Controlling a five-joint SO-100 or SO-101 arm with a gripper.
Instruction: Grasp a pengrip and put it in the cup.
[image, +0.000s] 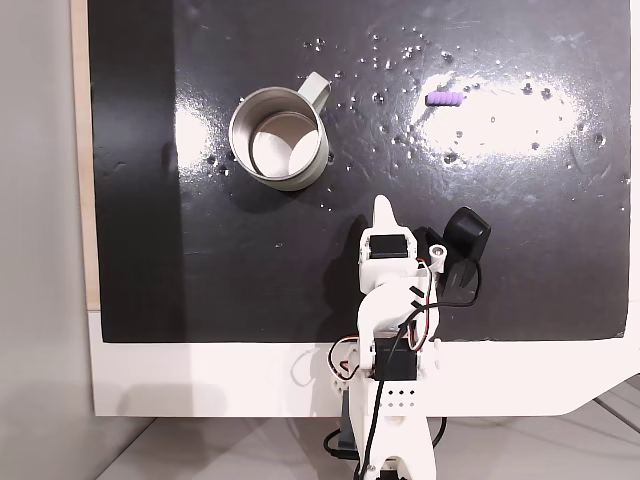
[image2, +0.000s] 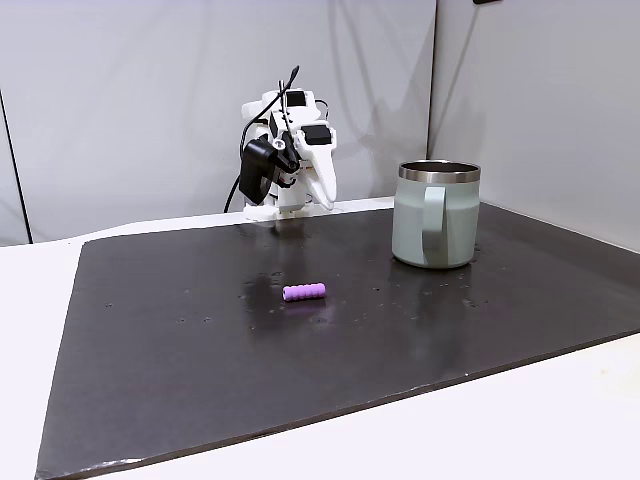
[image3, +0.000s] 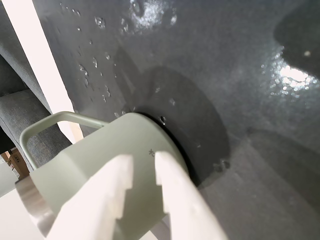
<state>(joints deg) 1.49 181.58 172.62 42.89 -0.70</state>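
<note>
A: Start at the left of the top-down fixed view. What's there?

B: The cup (image: 278, 138), upright on the dark mat (image: 150, 250), its handle toward the upper right. Its inside looks pale and I see nothing in it.

A: And moving right?

B: The arm (image: 392, 300) comes up from the bottom edge near the middle, folded in on itself. Its gripper (image: 384, 210) points up the picture, just below and right of the cup, not touching it. Right of that sits a black camera module (image: 466, 236) on the wrist.

A: The pengrip?

B: Far right and up: the pengrip (image: 444, 99) lies flat on the mat, well apart from both cup and gripper, beside a bright glare patch.

A: Does the side fixed view agree?

B: Yes. There the arm (image2: 285, 160) stands at the back left, the pengrip (image2: 303, 292) lies in front of it in the middle of the mat, and the cup (image2: 437, 215) stands to the right with its handle facing the camera.

A: Are the fingers spread or closed?

B: In the wrist view the two white fingers (image3: 107, 200) show a narrow gap between them with nothing in it, so nearly closed and empty. They point over the cup (image3: 100, 155), whose handle loops off to the left.
</note>
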